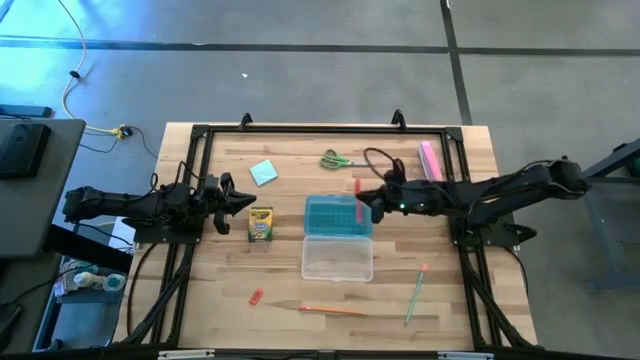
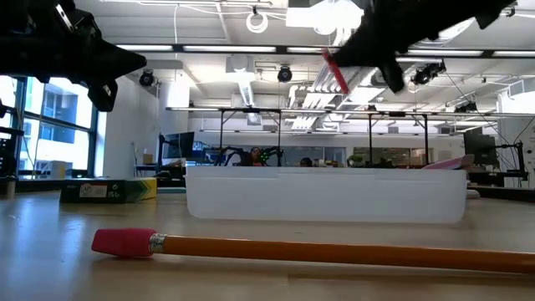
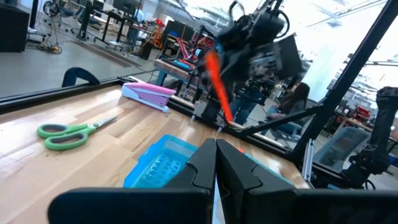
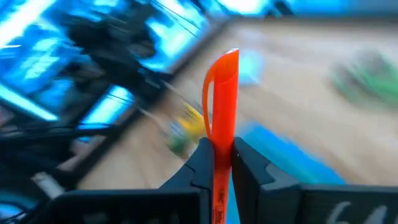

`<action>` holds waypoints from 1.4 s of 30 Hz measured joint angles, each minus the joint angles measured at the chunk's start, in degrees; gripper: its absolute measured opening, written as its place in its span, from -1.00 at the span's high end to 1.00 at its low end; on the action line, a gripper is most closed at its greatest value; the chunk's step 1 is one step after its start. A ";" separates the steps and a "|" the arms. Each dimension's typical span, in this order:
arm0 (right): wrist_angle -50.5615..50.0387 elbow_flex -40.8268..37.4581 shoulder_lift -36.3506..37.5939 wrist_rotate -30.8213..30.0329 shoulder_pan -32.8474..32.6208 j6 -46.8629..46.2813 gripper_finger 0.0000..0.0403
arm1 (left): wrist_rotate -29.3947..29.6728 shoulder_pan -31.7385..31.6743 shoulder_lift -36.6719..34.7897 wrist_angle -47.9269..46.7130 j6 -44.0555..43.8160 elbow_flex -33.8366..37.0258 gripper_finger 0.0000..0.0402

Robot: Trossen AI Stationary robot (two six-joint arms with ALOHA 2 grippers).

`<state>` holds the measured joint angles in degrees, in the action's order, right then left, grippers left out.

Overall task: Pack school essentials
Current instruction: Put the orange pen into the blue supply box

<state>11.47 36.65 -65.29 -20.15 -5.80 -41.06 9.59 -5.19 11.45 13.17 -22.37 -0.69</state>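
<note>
My right gripper (image 1: pixel 366 200) hovers over the right end of the open case's teal lid (image 1: pixel 337 214), shut on a red pen (image 1: pixel 358 187). The case's clear half (image 1: pixel 338 258) lies nearer. My left gripper (image 1: pixel 243 203) is shut and holds nothing, raised just beyond the yellow-green crayon box (image 1: pixel 260 226). Lying flat on the table are the light-blue pad (image 1: pixel 264 172), green-handled scissors (image 1: pixel 340 160), red eraser (image 1: pixel 256 296), orange pencil (image 1: pixel 330 310) and green pencil (image 1: pixel 415 294). My right gripper pinches the red pen between its two fingers at the pen's lower part (image 4: pixel 220 163). The capped end (image 4: pixel 225 81) sticks out past the fingertips. In the low view the pen (image 2: pixel 334 70) is lifted clear and tilted, high above the case.
A pink oblong block (image 1: pixel 430 160) lies by the far right corner, with a dark cable loop (image 1: pixel 380 158) next to the scissors. Black frame rails run along the table's left, right and far edges. Bare wood shows between the case and the near edge.
</note>
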 joint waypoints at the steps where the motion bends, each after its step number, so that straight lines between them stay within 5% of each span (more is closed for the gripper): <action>1: 4.08 0.04 -0.70 0.30 -0.48 4.21 0.92 | 0.02 0.00 -0.01 0.01 0.00 0.00 1.00; 6: 9.30 2.61 -6.15 2.90 -3.25 12.48 0.92 | 0.04 0.00 0.00 0.00 0.00 0.00 1.00; 17: -31.04 27.12 -23.85 11.65 -6.39 14.65 0.92 | 0.13 -0.02 0.01 0.02 0.00 0.00 1.00; 22: -39.17 34.45 -31.24 17.68 -6.37 21.04 0.92 | 0.19 -0.01 0.00 0.00 0.00 0.00 1.00; 31: -41.73 40.65 -40.88 18.86 -6.43 30.50 0.92 | 0.10 0.00 0.02 0.22 0.00 0.00 1.00; 42: -43.77 40.63 -43.61 19.33 -6.43 30.77 0.79 | 0.07 -0.02 0.02 0.27 0.00 0.00 1.00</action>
<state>-32.29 77.28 -108.90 -0.82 -12.23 -10.29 9.66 -5.21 11.46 13.44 -22.37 -0.69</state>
